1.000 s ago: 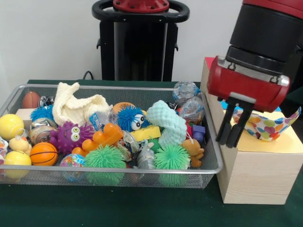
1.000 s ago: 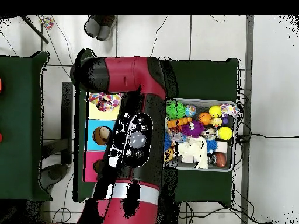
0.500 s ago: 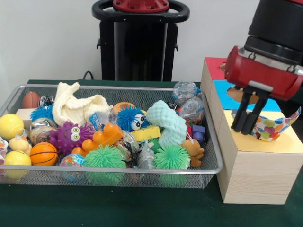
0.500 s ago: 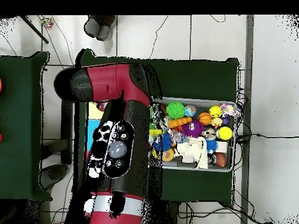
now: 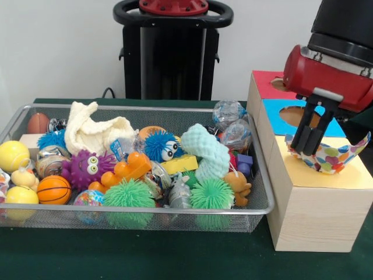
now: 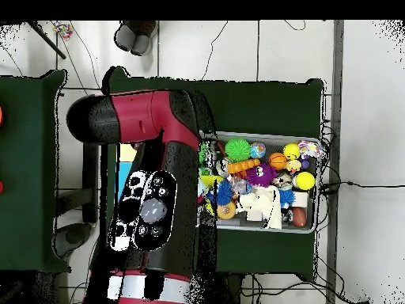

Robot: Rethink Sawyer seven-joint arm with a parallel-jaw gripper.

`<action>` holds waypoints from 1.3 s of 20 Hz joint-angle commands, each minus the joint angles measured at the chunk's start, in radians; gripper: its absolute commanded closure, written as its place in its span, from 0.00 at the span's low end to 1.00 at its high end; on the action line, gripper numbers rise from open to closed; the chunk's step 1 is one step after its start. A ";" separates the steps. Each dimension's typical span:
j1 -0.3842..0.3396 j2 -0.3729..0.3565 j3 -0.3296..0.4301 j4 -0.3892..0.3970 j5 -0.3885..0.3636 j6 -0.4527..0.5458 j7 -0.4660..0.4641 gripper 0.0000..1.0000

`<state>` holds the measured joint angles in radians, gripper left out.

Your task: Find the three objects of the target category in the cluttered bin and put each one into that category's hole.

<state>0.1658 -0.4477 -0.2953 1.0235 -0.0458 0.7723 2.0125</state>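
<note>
The gripper [image 5: 305, 147] has moved up and to the right side of the picture, and now hangs right over the dotted cloth [image 5: 332, 156]. Its two black fingers [image 5: 313, 135] look pressed close together, with nothing between them. The cloth sits bunched on the yellow box top [image 5: 326, 178], right where the hole should be, so the hole cannot be seen. It looks like the cloth still needs a push down. The bin [image 5: 145, 218] on the left shows another dotted cloth.
</note>
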 commanded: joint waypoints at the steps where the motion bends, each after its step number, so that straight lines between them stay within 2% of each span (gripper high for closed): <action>1: -0.033 0.012 0.130 0.155 -0.031 -0.025 -0.044 1.00; 6: -0.038 0.033 0.135 0.138 -0.039 0.004 -0.058 1.00; 10: 0.024 0.097 0.024 0.045 -0.118 0.056 -0.007 1.00; 13: 0.042 0.113 -0.008 0.028 -0.137 0.053 0.017 1.00; 20: 0.017 0.119 0.060 0.055 -0.117 -0.012 0.005 1.00; 26: 0.074 0.148 -0.048 0.015 -0.182 0.004 0.050 1.00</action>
<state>0.2264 -0.3436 -0.3451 1.0170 -0.1455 0.7719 2.0125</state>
